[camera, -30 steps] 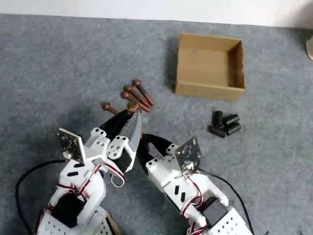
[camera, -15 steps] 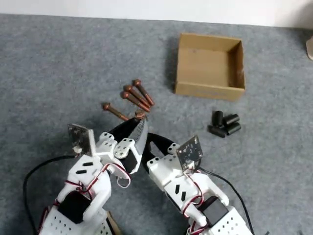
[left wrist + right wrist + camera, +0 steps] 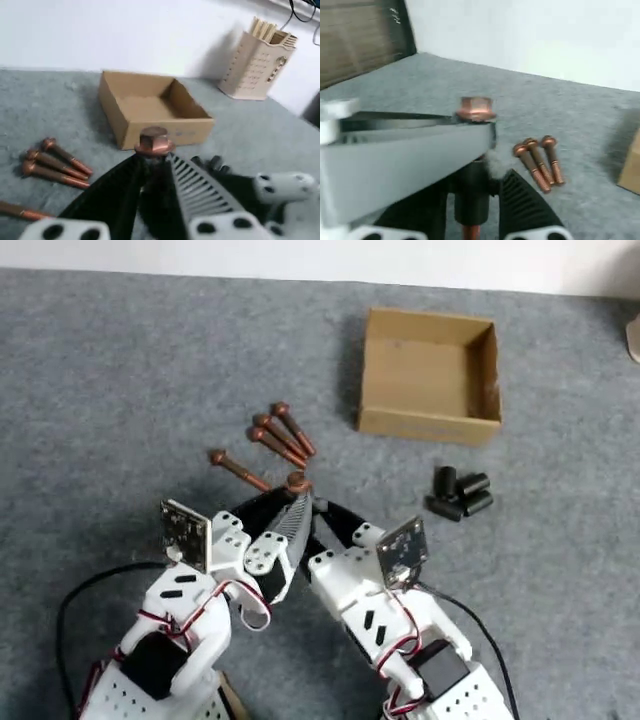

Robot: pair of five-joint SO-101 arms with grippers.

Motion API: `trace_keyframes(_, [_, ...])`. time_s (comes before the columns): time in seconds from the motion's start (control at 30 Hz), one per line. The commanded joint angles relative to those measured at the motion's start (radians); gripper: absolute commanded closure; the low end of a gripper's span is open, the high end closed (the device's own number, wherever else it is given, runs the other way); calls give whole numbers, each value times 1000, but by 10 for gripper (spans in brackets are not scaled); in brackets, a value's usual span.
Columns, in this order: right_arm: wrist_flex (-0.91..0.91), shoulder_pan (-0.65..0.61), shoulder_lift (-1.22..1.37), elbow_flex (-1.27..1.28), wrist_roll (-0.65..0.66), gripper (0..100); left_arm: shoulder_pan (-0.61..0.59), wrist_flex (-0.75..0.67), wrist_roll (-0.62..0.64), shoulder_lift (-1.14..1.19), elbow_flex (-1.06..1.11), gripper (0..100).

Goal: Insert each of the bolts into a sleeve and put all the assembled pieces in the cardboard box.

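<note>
- Fingers (image 3: 197,187) of the left gripper (image 3: 296,502) were clamped on one bolt (image 3: 154,141), head up, at mid-table.
- Four loose bolts (image 3: 284,441) lay on grey felt (image 3: 100,390) at its 11 o'clock.
- Beside it, the right gripper (image 3: 470,205) pinched one black sleeve (image 3: 470,192) under that head.
- At 1 o'clock sat the cardboard box (image 3: 425,426), its print too blurred to read; four sleeves (image 3: 460,493) lay at 3 o'clock, with a white wall (image 3: 125,30) behind.

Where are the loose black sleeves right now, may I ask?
High view: the sleeves lie clustered on the table, right of centre, beside the near wall of the cardboard box.
</note>
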Motion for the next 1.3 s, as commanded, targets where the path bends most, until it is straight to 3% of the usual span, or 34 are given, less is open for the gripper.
trace_keyframes(0.0, [-21,54,-21,139,-12,995,8,5,-17,-10,13,729])
trace_keyframes(0.1, [-21,59,-19,139,-12,995,8,3,-17,-10,53,567])
trace_keyframes(0.2, [8,59,-19,139,-12,995,-1,3,-17,-10,48,496])
trace_keyframes(0.3, [76,67,-19,139,-12,995,-47,29,-17,-10,25,505])
trace_keyframes(0.63, [93,229,-16,136,-52,995,-387,143,-17,-10,108,591])
trace_keyframes(0.77, [108,298,-15,116,-51,995,-404,140,-17,-12,154,617])
trace_keyframes(0.97, [318,328,-15,-28,-49,995,-403,140,-17,-12,166,621])
trace_keyframes(1.27, [323,340,79,-101,-11,995,-409,143,-23,-10,166,621])
